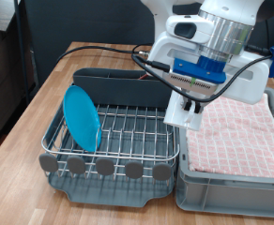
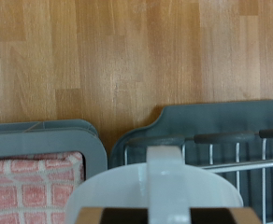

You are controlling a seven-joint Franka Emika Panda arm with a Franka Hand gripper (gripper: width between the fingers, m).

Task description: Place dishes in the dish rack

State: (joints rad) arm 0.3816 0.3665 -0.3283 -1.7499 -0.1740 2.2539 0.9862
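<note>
Over the rack's right side, near the grey crate's left rim, our gripper (image 1: 186,110) pinches a white mug (image 2: 160,191), fingers pressed on its wall. We reckon it could clip the dish rack (image 1: 118,141) wires or the grey crate (image 1: 233,178) rim, since it hangs right between them. The light-blue plate (image 1: 82,118) already stands upright in the rack's left side, leaning a bit. We can't spot any spoon. The mug looks smooth and slippery.
</note>
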